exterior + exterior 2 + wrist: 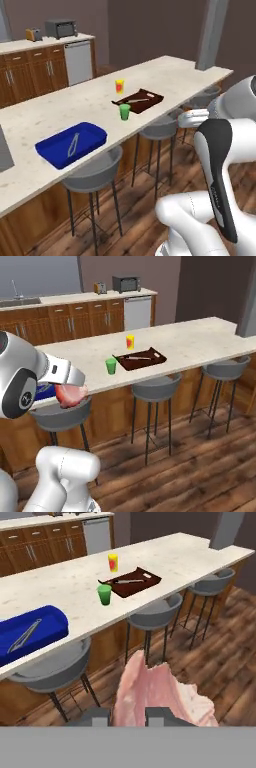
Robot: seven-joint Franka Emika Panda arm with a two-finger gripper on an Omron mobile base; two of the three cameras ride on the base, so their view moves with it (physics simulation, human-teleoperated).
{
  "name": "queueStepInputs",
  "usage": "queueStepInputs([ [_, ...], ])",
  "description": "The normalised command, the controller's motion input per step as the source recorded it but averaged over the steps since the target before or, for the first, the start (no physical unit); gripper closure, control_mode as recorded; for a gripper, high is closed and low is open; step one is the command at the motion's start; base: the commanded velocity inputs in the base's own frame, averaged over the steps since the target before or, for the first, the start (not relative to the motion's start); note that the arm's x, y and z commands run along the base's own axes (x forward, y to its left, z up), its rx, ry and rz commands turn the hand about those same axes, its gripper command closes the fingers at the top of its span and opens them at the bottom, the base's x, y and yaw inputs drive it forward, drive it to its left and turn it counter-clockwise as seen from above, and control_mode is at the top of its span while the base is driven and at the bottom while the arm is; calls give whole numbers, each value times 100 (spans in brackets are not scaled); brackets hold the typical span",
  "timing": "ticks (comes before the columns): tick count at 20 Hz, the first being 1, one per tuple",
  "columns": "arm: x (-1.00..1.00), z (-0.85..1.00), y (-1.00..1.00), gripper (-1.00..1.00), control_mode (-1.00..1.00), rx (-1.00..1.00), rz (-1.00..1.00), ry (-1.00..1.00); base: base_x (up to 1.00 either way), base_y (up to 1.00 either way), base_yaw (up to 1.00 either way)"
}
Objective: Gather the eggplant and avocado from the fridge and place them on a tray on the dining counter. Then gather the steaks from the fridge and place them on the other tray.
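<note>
Left base view: the deep bright blue rectangular tray sits on the long beige speckled stone counter, near its front edge, above a grey round stool. Something thin and grey lies in the tray; can't tell what. Tray's long axis runs roughly along the counter edge. Farther along the counter is the flat dark brown tray, with a small green cup just beside it and a yellow cup behind.

Right base view: the claw is at the left, clamped on a pale pink raw steak slab that hangs below it. It's held in front of the counter edge, over the floor, short of the stools. A sliver of the blue tray shows just behind and left of the arm, so the tray lies a short way beyond the claw and a bit to the left, and higher than the steak's lower end.

Hand view: steak fills the space between the two dark fingertips, pinched tight, drooping forward. Blue tray is at upper left, counter edge between it and the steak.

Judgement: the next move needs a lift over the counter edge, then forward and left to get above the blue tray before release. Risk: the floppy slab catching the counter edge or tray rim.
</note>
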Motion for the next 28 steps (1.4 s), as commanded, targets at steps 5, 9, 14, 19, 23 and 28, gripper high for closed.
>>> queueStepInputs([
  [5, 0, 0, 0, 100, 100, 0, 0, 0, 51, -27, 74],
  [9, 0, 0, 0, 100, 100, 0, 0, 0, 16, 9, 65],
  [14, 0, 0, 0, 100, 100, 0, 0, 0, 34, 13, 39],
  [19, 0, 0, 0, 100, 100, 0, 0, 0, 73, 0, 12],
  [23, 0, 0, 0, 100, 100, 0, 0, 0, 76, 0, 18],
  [28, 0, 0, 0, 100, 100, 0, 0, 0, 35, 0, 25],
])
